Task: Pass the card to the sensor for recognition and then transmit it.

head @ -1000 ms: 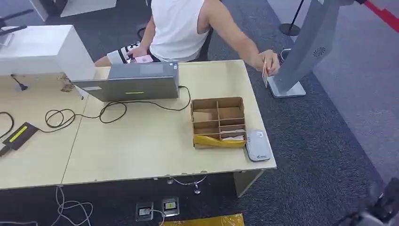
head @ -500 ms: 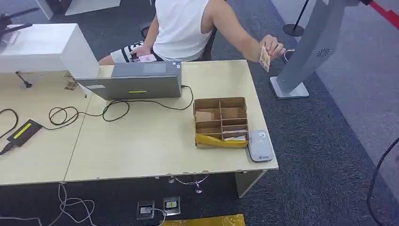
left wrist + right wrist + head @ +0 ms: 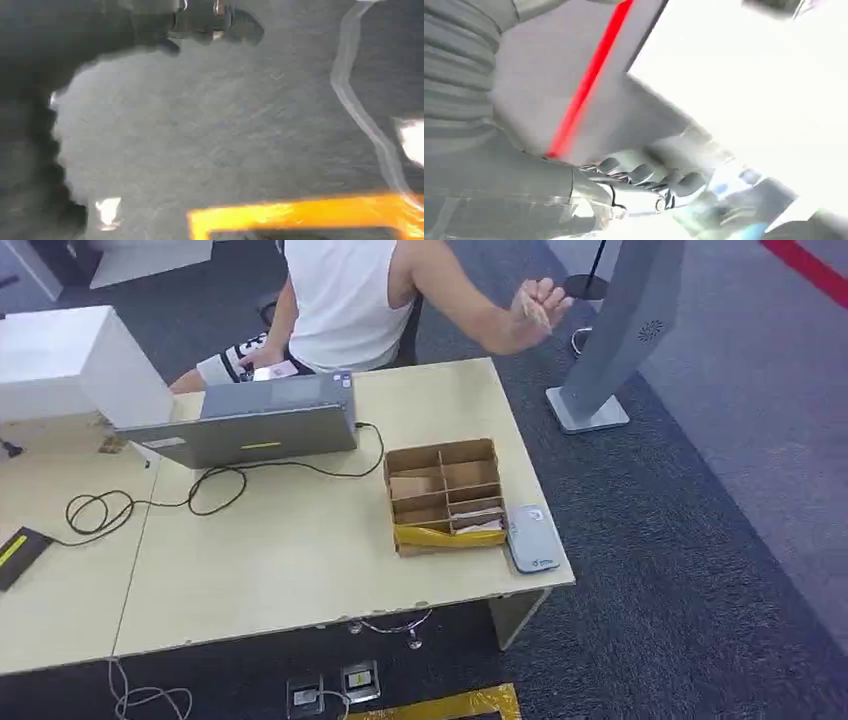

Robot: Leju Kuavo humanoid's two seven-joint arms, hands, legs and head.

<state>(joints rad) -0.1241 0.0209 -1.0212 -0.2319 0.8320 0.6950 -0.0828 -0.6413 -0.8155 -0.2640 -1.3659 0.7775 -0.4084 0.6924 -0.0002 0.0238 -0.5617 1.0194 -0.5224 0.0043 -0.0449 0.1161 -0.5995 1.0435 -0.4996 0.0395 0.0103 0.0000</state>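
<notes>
Tan and thin, the card is pinched edge-on in the person's hand, raised beyond the far right corner of the table and near the grey stand. We compare this with the head view of 1 second ago: then the same hand held the card low, at the table corner beside the stand's base; half a second later it was lifted; now it sits higher again and turned more edge-on. The whole head picture has also shifted, so part of that apparent move is the camera's, not the card's.

We judge the card is being offered toward the robot, and the handover has not happened. The sensor, a flat grey reader, lies at the table's near right edge, touching the cardboard tray; nothing is on it.

In the right wrist view the right hand shows dark fingers lying side by side, slightly curled, with nothing visible in them; the blur is heavy and we cannot tell whether they are spread or closed. In the left wrist view we see blurred floor and a yellow strip; the left hand's finger state cannot be told.

We note 1 laptop and trailing cables on the table, well apart from the sensor.
</notes>
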